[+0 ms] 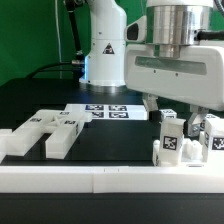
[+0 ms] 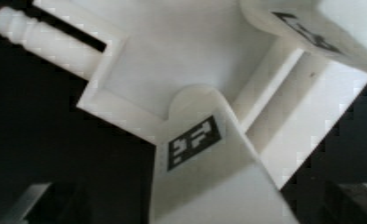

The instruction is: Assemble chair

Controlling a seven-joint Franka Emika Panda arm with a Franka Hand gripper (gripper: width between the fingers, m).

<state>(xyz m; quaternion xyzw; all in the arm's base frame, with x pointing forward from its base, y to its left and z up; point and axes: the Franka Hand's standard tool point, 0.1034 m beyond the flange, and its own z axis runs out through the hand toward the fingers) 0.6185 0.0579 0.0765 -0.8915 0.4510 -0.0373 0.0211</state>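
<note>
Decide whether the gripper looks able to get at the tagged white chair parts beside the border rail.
Probably yes: the gripper hangs open right above those chair parts, with nothing between them.

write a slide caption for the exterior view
open gripper above upright chair parts by the white rail; flat chair parts lie at the exterior view's left, marker board behind

A robotics lab: behind the marker board (image 1: 105, 110) stands a white Franka arm's base (image 1: 105, 45) with a warning sticker. A green curtain (image 1: 30, 40) hangs farther behind, and a black bench (image 1: 110, 140) lies under the board.
</note>
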